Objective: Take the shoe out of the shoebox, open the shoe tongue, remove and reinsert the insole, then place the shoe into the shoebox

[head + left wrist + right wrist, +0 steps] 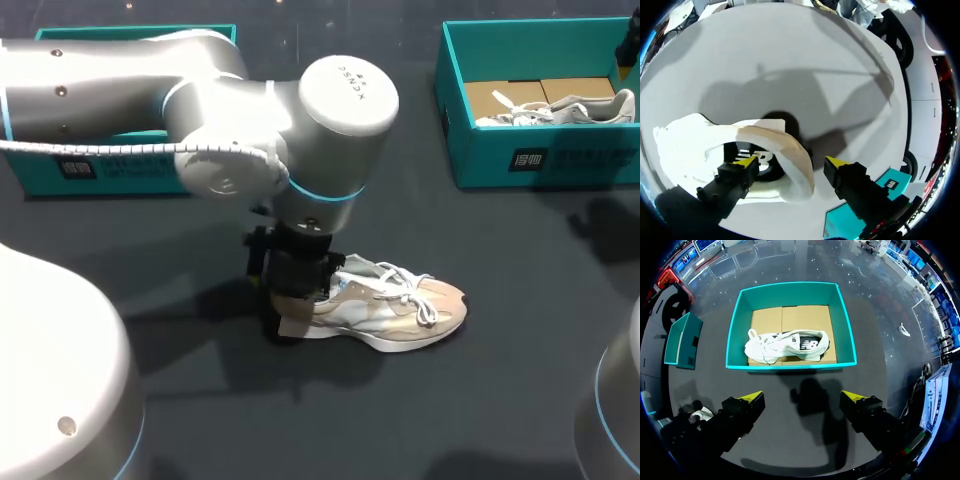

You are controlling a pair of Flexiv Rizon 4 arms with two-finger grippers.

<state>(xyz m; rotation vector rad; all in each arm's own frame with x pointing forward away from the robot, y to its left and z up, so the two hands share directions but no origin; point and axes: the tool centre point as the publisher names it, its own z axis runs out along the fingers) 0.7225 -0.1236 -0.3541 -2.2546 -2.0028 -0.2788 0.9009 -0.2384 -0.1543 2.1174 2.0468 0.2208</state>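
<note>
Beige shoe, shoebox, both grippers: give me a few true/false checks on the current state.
1. The beige shoe is outside the shoebox. True.
2. The shoebox is empty. False: a white shoe lies in it.
3. The left gripper is at the beige shoe's toe. False: it straddles the heel, with one side in the shoe's opening and the other behind the heel.
4. The right gripper is open and holds nothing. True.
</note>
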